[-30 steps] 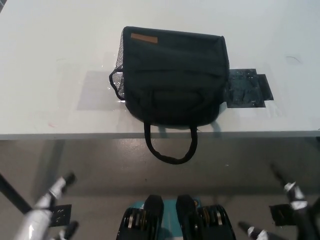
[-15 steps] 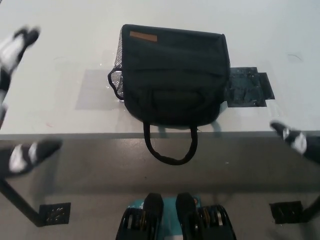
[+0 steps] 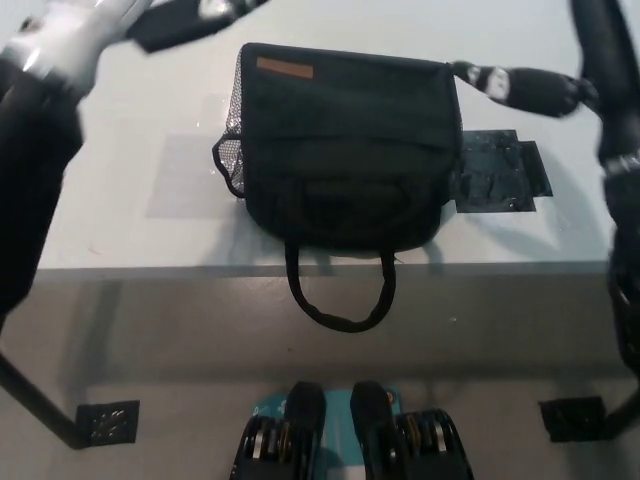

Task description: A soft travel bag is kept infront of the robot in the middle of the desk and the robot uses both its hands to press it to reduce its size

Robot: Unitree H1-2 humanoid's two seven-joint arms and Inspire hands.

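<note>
The bag (image 3: pixel 345 150) sits in the middle of the desk (image 3: pixel 120 220), near its front edge, with the handle loop (image 3: pixel 340 295) hanging over that edge. The left hand (image 3: pixel 110 25) hovers above the desk at the bag's far left corner, blurred; whether its fingers are apart cannot be told. The right hand (image 3: pixel 530 88) reaches in at the bag's far right corner, a fingertip (image 3: pixel 470 72) at the bag's top edge, holding nothing. A dark patch (image 3: pixel 500 175) lies just right of the bag. Bare desk lies open to the left.

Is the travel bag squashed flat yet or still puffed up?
Still puffed up. The travel bag keeps its full boxy shape on the desk, its handle hanging over the edge; neither the left hand nor the right hand is pressing its top.
</note>
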